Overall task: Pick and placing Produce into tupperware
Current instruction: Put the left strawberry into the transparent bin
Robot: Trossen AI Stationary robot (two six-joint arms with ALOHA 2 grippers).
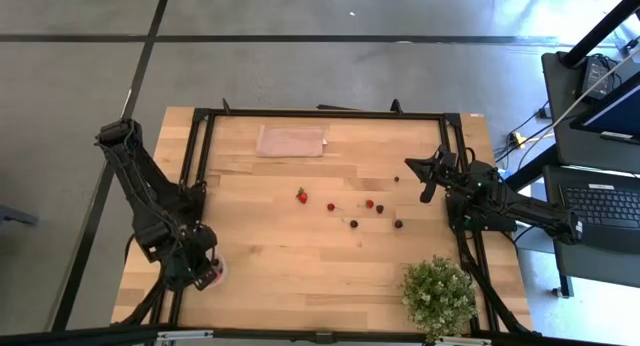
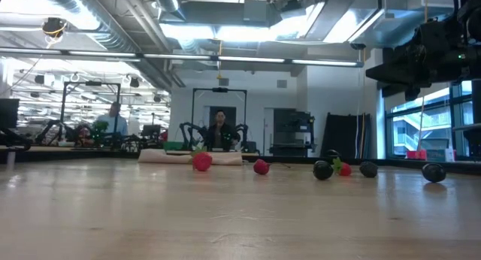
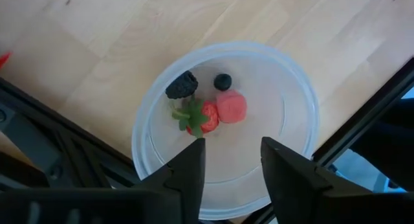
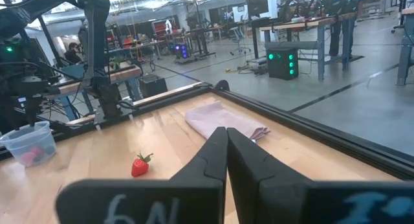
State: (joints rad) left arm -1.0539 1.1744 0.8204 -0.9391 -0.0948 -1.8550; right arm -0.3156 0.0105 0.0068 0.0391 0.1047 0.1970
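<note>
The tupperware (image 1: pixel 216 274) is a small round clear tub standing near the table's near left corner. In the left wrist view the tupperware's rim (image 3: pixel 145 114) rings a strawberry (image 3: pixel 202 117), a pinkish-red fruit (image 3: pixel 231 106), a blackberry (image 3: pixel 182 85) and a small dark berry (image 3: pixel 222 81). My left gripper (image 3: pixel 233 164) hovers open just above it, pointing down. Several loose fruits lie mid-table: a strawberry (image 1: pixel 301 196), red ones (image 1: pixel 331 207) (image 1: pixel 369 203) and dark berries (image 1: pixel 353 224) (image 1: pixel 398 224). My right gripper (image 1: pixel 430 178) is shut, raised over the table's right side.
A pinkish cloth (image 1: pixel 291 141) lies near the far edge. A bushy potted plant (image 1: pixel 438 294) stands at the near right corner. A black frame rail (image 1: pixel 320 114) borders the table. Bare wood lies between the tub and the fruits. People sit in the room beyond.
</note>
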